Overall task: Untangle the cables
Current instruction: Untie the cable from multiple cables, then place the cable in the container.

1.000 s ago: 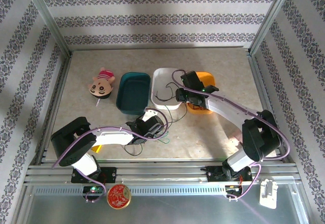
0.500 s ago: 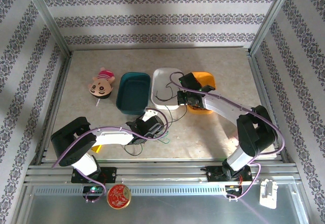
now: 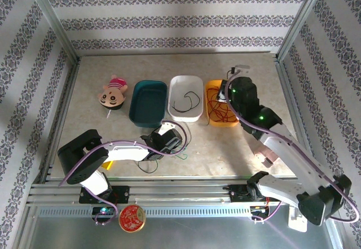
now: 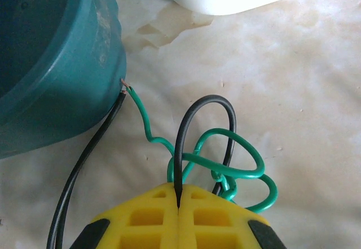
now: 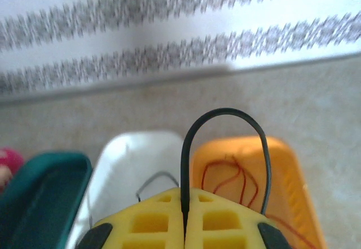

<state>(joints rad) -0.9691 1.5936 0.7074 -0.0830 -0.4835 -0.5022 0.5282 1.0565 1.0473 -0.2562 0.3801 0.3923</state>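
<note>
Now, from the top camera you see the left gripper (image 3: 171,138) low over the table (image 3: 225,147), just near of the teal bin (image 3: 148,103). The tangle of cables (image 3: 179,154) spills out on its near side. The right gripper (image 3: 232,89) hangs above the far end of the orange bin (image 3: 221,122), where a red cable (image 3: 216,99) lies coiled. Between those two bins stands the white bin (image 3: 194,84), with a black cable (image 3: 189,99) curled inside it. A plush toy (image 3: 113,92) lies left of the teal bin.

On the left wrist camera your yellow fingers (image 4: 141,221) are pressed together, clamped on a black wire (image 4: 178,147) that arches up out of the seam. A green cable (image 4: 242,158) loops around that arch, and its bare tip reaches the teal bin's wall. A black strand (image 4: 84,158) runs to the same spot.

On the right wrist camera the fingers are likewise together, pinching a black loop (image 5: 225,112). It stands up in front of the orange and white bins, with red cable visible in the orange one.
</note>
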